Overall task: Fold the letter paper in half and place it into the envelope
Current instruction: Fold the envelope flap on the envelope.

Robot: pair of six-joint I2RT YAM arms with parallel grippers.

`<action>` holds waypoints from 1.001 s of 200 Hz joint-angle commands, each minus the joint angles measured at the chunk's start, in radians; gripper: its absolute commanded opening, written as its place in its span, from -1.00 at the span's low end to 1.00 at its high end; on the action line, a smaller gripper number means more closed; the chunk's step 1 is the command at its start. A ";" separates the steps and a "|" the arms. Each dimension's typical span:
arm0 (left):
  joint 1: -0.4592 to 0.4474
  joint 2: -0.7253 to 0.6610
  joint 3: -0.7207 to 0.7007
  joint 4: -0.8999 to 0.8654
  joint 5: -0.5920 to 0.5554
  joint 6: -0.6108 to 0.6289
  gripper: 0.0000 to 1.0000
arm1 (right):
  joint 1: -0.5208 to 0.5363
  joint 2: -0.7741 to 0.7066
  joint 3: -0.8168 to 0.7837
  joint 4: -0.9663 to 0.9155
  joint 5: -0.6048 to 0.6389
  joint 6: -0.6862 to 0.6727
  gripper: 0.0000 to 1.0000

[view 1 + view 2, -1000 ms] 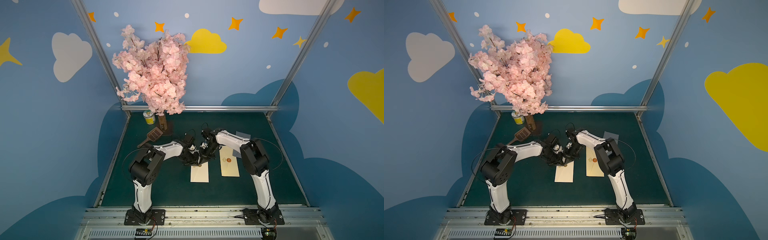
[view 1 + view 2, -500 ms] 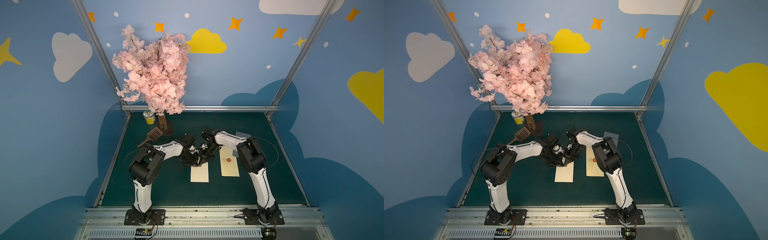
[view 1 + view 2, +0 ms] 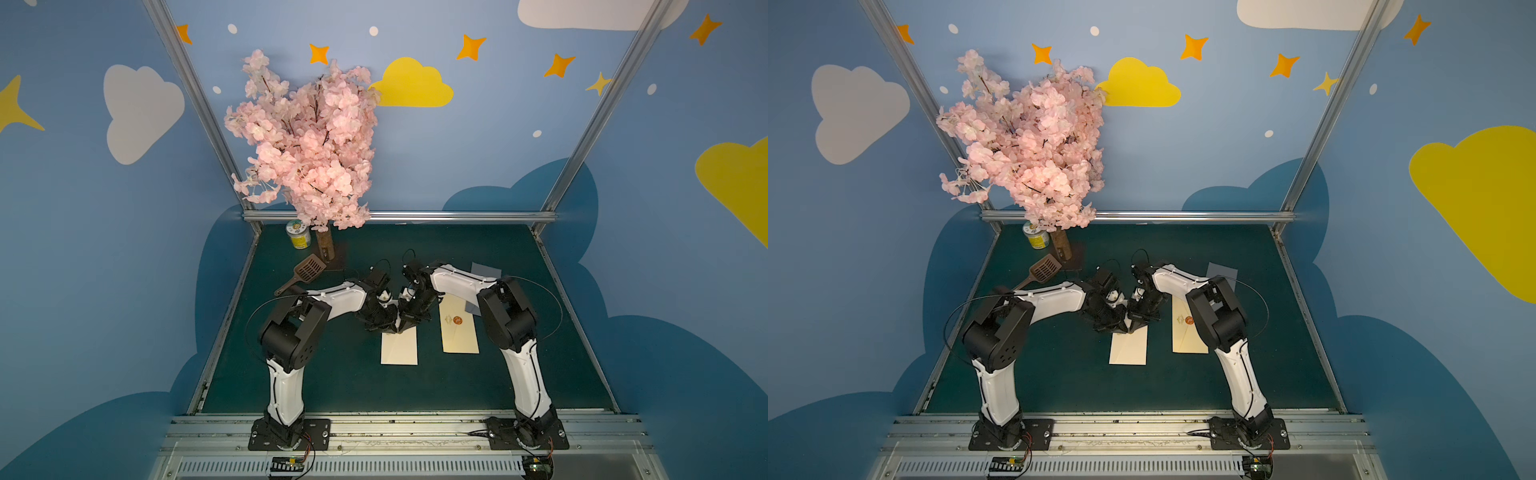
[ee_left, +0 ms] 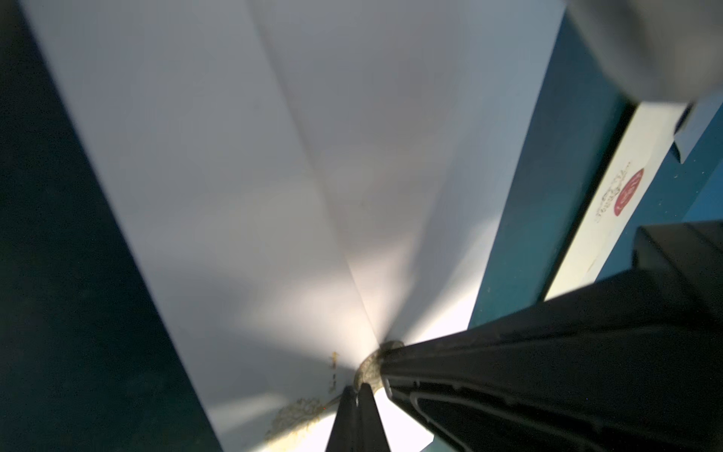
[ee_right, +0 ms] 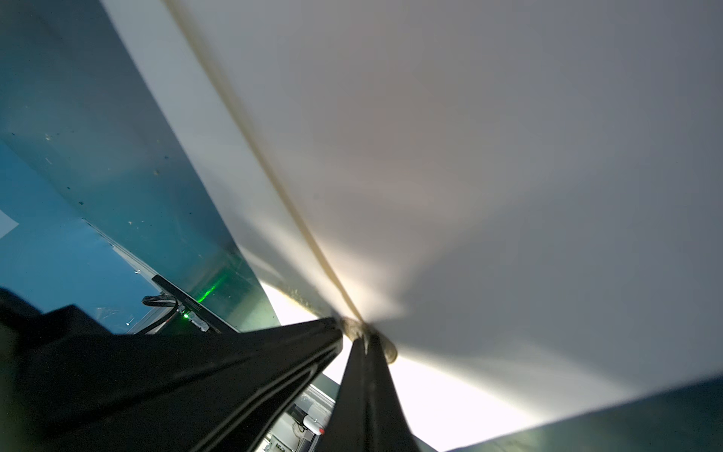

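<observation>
Left hand and right hand both shut at white envelope's gold seal; cream envelope beside right hand, unfilled.

You see a white envelope with a gold seal on your dark green table, and a cream envelope with a red seal. The tree is pink-blossomed, the slotted scoop brown.

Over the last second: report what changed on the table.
Barely anything: the right arm swayed slightly at the elbow, inward and back. The left gripper and right gripper stay shut at the seal in the middle of the white envelope; the envelope has not moved.
</observation>
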 commanded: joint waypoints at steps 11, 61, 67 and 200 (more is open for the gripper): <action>0.004 0.025 0.017 -0.022 -0.001 -0.004 -0.94 | -0.002 0.069 -0.066 -0.089 0.220 -0.020 -1.00; 0.003 0.022 0.025 -0.016 0.002 -0.017 -0.94 | 0.006 0.081 -0.046 -0.065 0.136 -0.031 -1.00; 0.004 0.023 0.026 -0.013 0.004 -0.020 -0.94 | 0.007 0.079 -0.056 -0.059 0.122 -0.029 -1.00; 0.027 0.009 0.016 0.018 -0.011 -0.021 -0.94 | 0.019 -0.096 -0.266 -0.027 0.110 0.009 -1.00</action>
